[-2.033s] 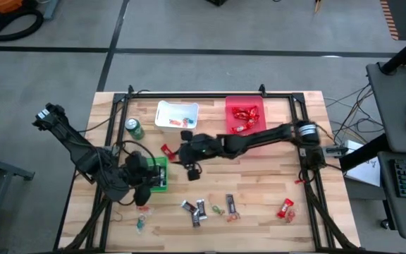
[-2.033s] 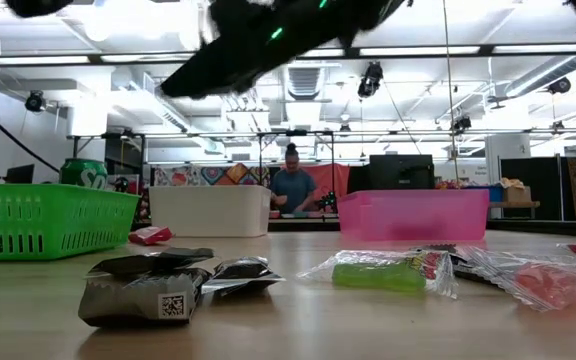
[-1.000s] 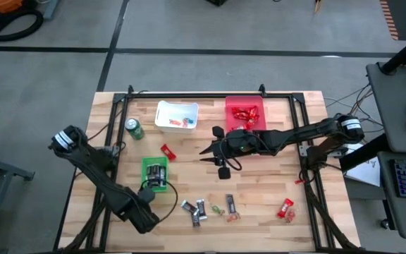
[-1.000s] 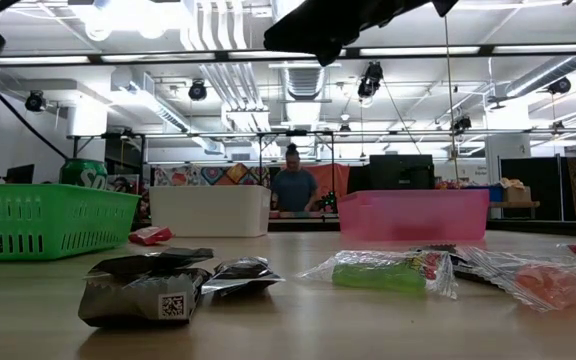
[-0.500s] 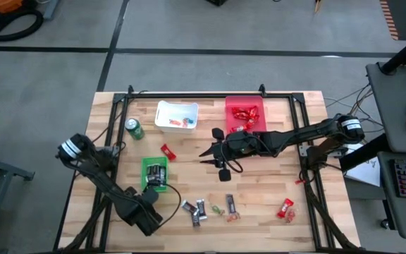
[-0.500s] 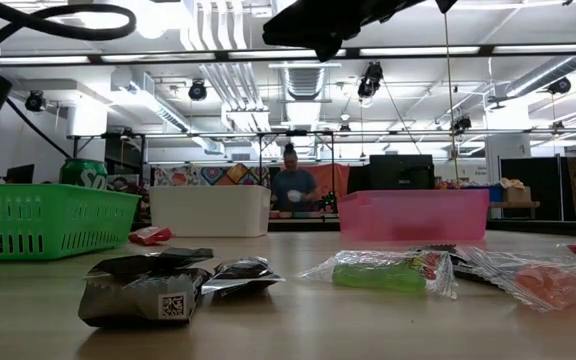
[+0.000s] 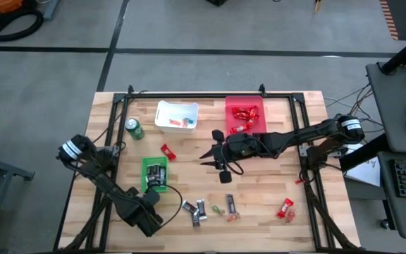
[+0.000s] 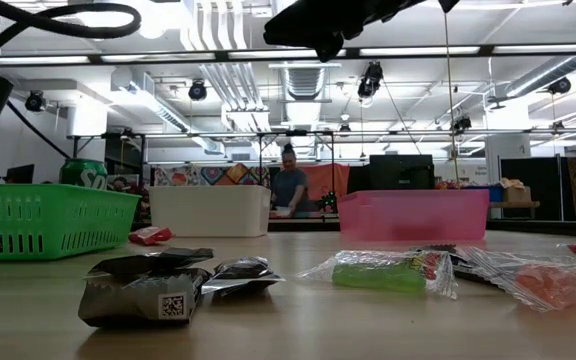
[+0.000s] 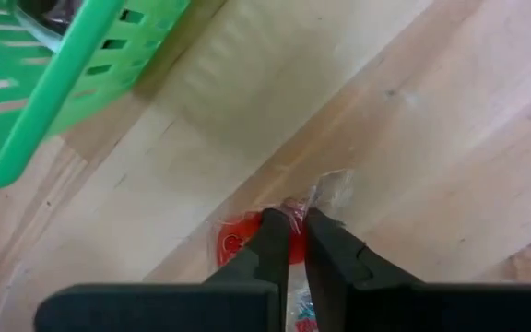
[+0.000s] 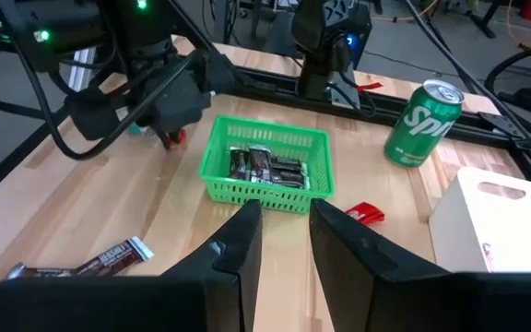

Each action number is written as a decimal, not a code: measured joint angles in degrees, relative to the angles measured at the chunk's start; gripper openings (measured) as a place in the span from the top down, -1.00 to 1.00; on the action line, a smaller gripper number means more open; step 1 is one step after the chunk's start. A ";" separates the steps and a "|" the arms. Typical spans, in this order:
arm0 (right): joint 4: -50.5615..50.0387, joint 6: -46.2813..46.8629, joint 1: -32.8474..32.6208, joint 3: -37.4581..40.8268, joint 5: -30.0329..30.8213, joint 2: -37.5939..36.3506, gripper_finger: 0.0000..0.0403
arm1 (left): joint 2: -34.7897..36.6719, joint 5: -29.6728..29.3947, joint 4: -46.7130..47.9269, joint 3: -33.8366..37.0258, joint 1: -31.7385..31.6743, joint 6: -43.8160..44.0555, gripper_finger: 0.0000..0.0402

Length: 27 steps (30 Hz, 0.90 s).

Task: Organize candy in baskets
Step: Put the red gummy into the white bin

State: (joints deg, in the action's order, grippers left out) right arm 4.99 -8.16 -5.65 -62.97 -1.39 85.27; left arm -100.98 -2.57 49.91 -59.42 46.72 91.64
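Left gripper (image 9: 289, 242) clamped on a red, clear-wrapped candy (image 9: 247, 242)

It lies near the worktop's front-left corner; its axis is unclear. Right gripper (image 10: 284, 242): fingers apart.

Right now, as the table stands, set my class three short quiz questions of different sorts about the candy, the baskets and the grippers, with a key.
1. True or false: the green basket is empty.
2. What is the left gripper shut on?
A) a clear-wrapped red candy
B) the drink can
C) a dark bar
3. Which basket holds red-wrapped candy?

Key:
1. False; dark-wrapped bars lie in it.
2. A.
3. The red basket.
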 joint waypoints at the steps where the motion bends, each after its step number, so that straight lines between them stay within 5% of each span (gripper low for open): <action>1: -0.04 -0.18 -0.02 0.12 -0.02 0.00 0.56 | 0.28 0.05 -0.15 -0.14 0.00 -0.42 0.98; 15: -2.59 0.81 -1.31 0.75 0.00 -0.20 0.59 | 2.44 -2.12 10.87 -12.35 -1.00 -10.30 1.00; 27: -16.13 4.29 -4.53 0.75 2.14 -3.55 0.60 | 2.55 -27.50 23.26 -33.23 -8.18 -34.95 1.00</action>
State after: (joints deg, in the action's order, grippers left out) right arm -11.14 -3.87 -10.18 -62.22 0.75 81.72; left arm -98.43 -30.07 73.17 -92.65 38.54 56.69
